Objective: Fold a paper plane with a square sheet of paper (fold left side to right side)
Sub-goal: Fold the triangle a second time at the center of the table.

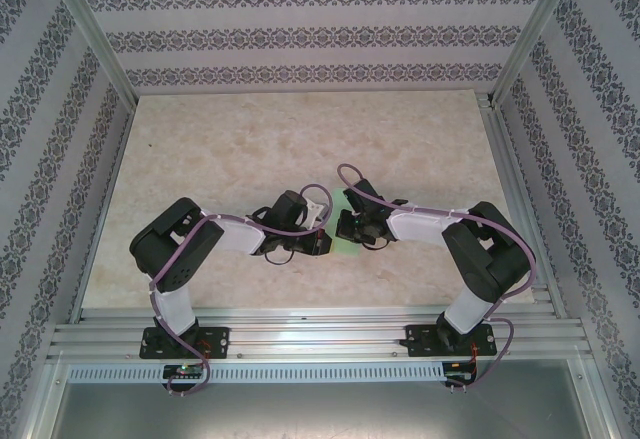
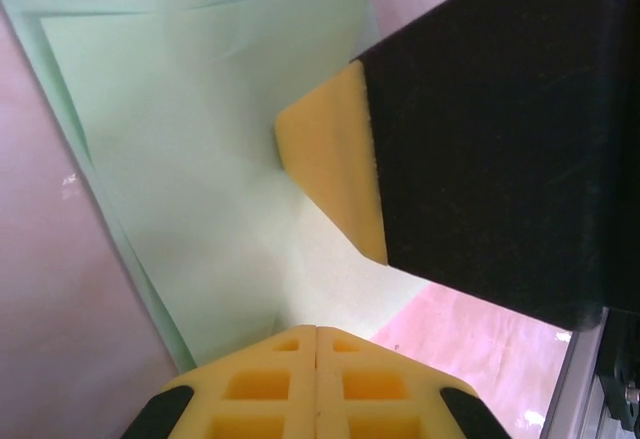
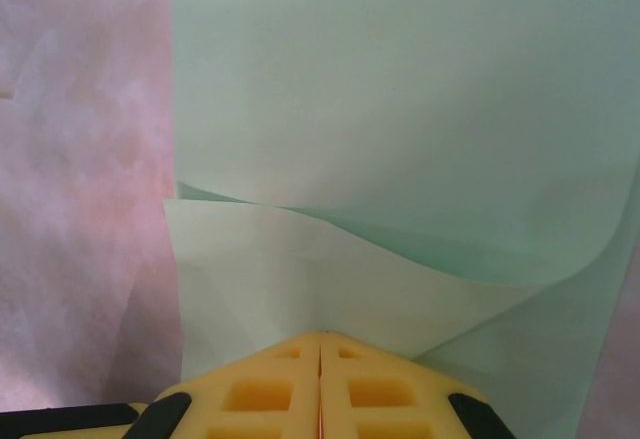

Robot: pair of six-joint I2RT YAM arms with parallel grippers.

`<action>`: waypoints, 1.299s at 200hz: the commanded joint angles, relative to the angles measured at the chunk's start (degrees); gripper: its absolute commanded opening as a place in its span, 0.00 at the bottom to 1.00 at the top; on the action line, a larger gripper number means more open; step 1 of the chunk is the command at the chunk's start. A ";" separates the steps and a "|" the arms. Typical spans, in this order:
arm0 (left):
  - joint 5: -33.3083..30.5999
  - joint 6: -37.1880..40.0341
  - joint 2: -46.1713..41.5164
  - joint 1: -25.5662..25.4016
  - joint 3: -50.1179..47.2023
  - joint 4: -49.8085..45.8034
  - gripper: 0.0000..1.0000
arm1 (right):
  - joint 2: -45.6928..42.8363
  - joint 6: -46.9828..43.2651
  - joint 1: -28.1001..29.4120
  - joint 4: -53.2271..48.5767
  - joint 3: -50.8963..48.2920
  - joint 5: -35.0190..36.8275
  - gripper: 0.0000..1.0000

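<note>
Paper [image 3: 400, 109] in both closed jaws

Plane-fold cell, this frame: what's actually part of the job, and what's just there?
Job:
- mint-green square sheet of paper, partly folded over
- left hand, shut, pinching the sheet
- right hand, shut, pinching it too

Just there:
- marbled table
- patterned walls
- metal frame rails
</note>
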 commanded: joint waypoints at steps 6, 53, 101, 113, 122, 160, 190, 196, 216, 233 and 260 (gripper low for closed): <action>-2.16 1.50 -0.17 -0.51 0.45 -2.13 0.04 | 1.55 -0.57 0.85 -2.71 -0.02 -1.00 0.08; -3.18 0.10 1.33 -0.46 -4.08 -2.12 0.04 | 1.12 -2.44 -0.95 -3.76 1.81 -1.22 0.08; -4.48 -0.56 1.66 -0.54 -7.20 -2.48 0.04 | 0.94 -5.55 -3.03 -5.03 2.76 -1.46 0.09; -4.56 -0.38 1.58 -0.46 -7.10 -2.93 0.03 | 0.75 -5.92 -3.54 -4.92 2.56 -1.61 0.09; -4.54 -0.22 1.56 -0.44 -6.93 -3.13 0.03 | 0.58 -6.19 -3.88 -4.84 2.35 -1.70 0.09; -4.48 -0.20 1.85 -0.48 -6.95 -3.42 0.03 | 0.50 -7.81 -6.08 -5.26 1.75 -1.52 0.09; -4.65 -0.20 1.73 -0.47 -7.10 -3.52 0.03 | 0.50 -9.38 -8.40 -5.87 1.21 -1.27 0.09; -4.61 -0.20 1.70 -0.44 -7.10 -3.52 0.03 | 0.58 -9.73 -8.89 -5.91 1.19 -1.16 0.09; -4.65 -0.17 1.85 -0.49 -7.15 -3.34 0.03 | 1.28 -11.05 -10.56 -6.56 1.45 -1.15 0.09; -4.65 -0.20 1.72 -0.48 -7.16 -3.34 0.03 | 1.49 -11.91 -11.99 -7.06 1.52 -1.17 0.09; -3.87 -0.50 0.99 -0.43 -7.54 -2.48 0.03 | 0.86 -12.20 -12.16 -6.39 1.54 -3.60 0.09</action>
